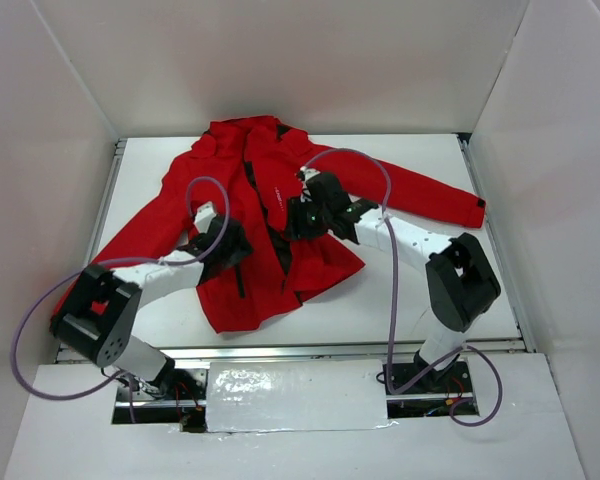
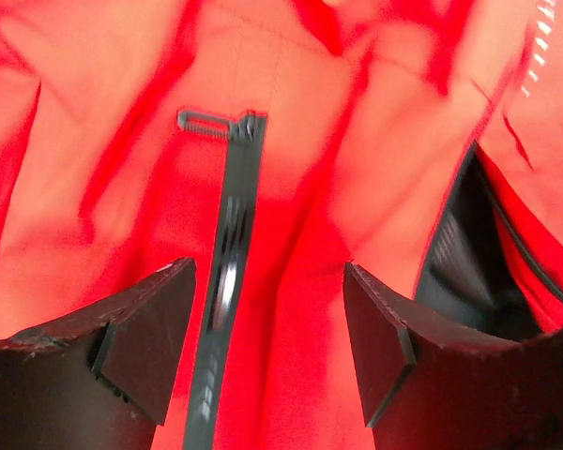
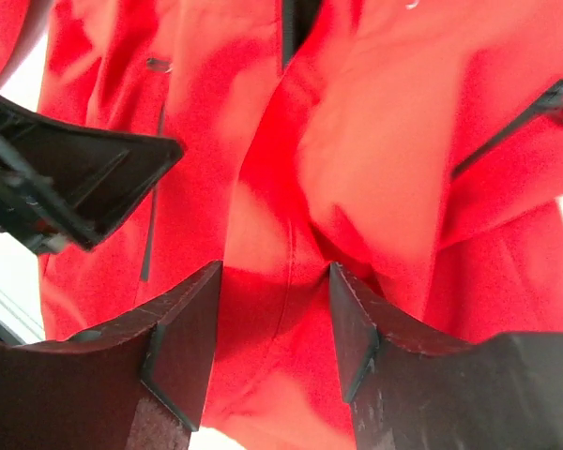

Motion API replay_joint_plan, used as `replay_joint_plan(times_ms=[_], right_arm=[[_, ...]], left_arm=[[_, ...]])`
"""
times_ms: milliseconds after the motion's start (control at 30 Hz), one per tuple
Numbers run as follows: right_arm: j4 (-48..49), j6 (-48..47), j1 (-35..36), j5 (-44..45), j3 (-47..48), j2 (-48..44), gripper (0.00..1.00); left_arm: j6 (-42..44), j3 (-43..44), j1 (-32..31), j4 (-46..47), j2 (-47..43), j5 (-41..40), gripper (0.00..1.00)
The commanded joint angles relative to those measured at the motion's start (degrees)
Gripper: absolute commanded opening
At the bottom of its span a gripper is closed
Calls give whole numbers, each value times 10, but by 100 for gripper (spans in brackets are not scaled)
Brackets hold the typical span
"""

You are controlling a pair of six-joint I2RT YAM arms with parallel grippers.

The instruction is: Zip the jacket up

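The red jacket point(image 1: 280, 225) lies front up on the white table, hood at the far end, one sleeve stretched to the right. Its front is open along a dark strip down the middle. My left gripper point(image 1: 232, 250) hovers open over the left front panel; in the left wrist view point(image 2: 270, 323) a dark pocket zip point(image 2: 227, 272) with its pull point(image 2: 206, 123) runs between the jaws. My right gripper point(image 1: 298, 220) is open over the right front panel near the opening; in the right wrist view point(image 3: 274, 323) red fabric with a seam lies between the jaws, not pinched.
White walls enclose the table point(image 1: 420, 290) on three sides. Purple cables point(image 1: 385, 200) loop over both arms. A metal rail point(image 1: 110, 190) runs along the left table edge. The left gripper's finger point(image 3: 84, 178) shows at the left of the right wrist view.
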Motion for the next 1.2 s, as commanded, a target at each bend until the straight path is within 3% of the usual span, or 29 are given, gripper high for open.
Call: replay_joint_plan(times_ms=[0, 200, 367, 467, 667, 867, 933, 1067, 1167], right_arm=[[3, -1, 15, -4, -56, -34, 56], [66, 53, 74, 68, -205, -114, 54], [13, 113, 170, 192, -205, -124, 54], [12, 150, 186, 248, -219, -129, 52], [33, 159, 199, 225, -244, -126, 47], [39, 165, 204, 235, -256, -129, 32], [31, 165, 205, 240, -252, -126, 23], [44, 166, 205, 223, -266, -142, 23], [62, 166, 205, 208, -286, -162, 28]], left_arm=[[22, -29, -7, -17, -76, 17, 76], [33, -74, -43, 3, -155, 62, 75], [26, -84, -91, -10, -195, 53, 75], [23, -95, -103, -23, -213, 59, 75], [28, -107, -122, -29, -220, 64, 75], [30, -117, -129, -25, -216, 67, 75], [31, -118, -129, -21, -212, 70, 75], [41, -113, -133, -17, -195, 88, 75], [45, -107, -142, -17, -175, 91, 74]])
